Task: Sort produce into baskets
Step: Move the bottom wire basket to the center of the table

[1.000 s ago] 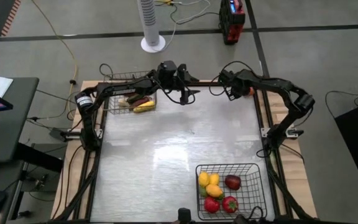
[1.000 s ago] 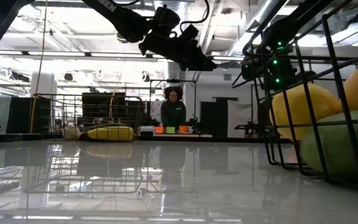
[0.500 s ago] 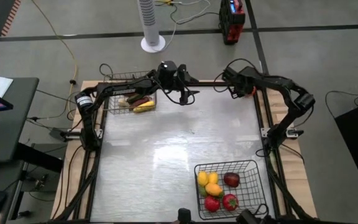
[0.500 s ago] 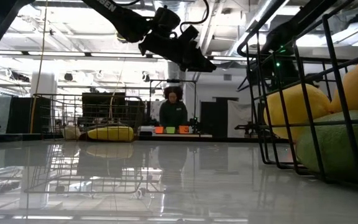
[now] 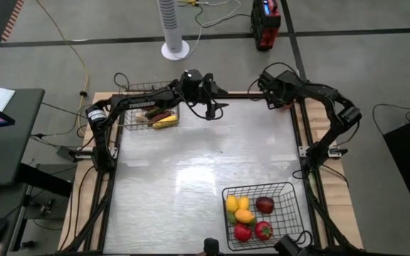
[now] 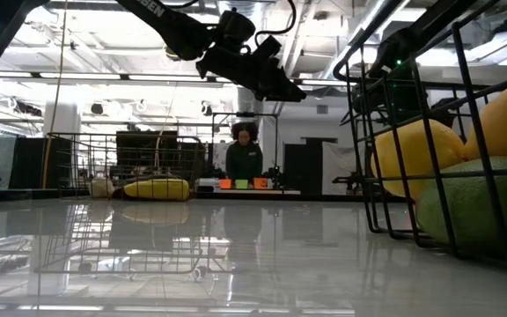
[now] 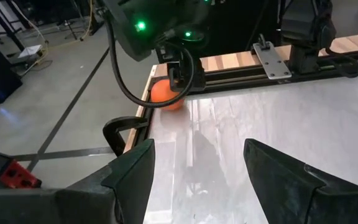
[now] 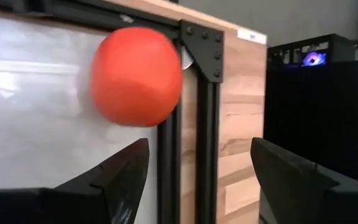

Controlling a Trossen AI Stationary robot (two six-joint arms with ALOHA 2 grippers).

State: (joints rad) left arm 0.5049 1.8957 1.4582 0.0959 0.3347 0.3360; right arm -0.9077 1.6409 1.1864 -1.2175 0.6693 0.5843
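Orange and round, one piece of produce (image 8: 137,76) sat at the far right corner of the table (image 5: 191,171), against the black frame rail. I had the right gripper (image 5: 275,91) low over it, its fingers (image 8: 110,180) spread with the orange piece just ahead of them and not yet between them. My left gripper (image 5: 219,107) hung above the far edge near the middle, jaws apart and holding nothing. Beside it the black basket (image 5: 150,107) at the far left held a yellow long piece (image 5: 165,121) and a maroon one. Near me, the black wire basket (image 5: 260,211) carried yellow, red and dark red round pieces. A person (image 6: 246,155) stood in the room beyond the table.
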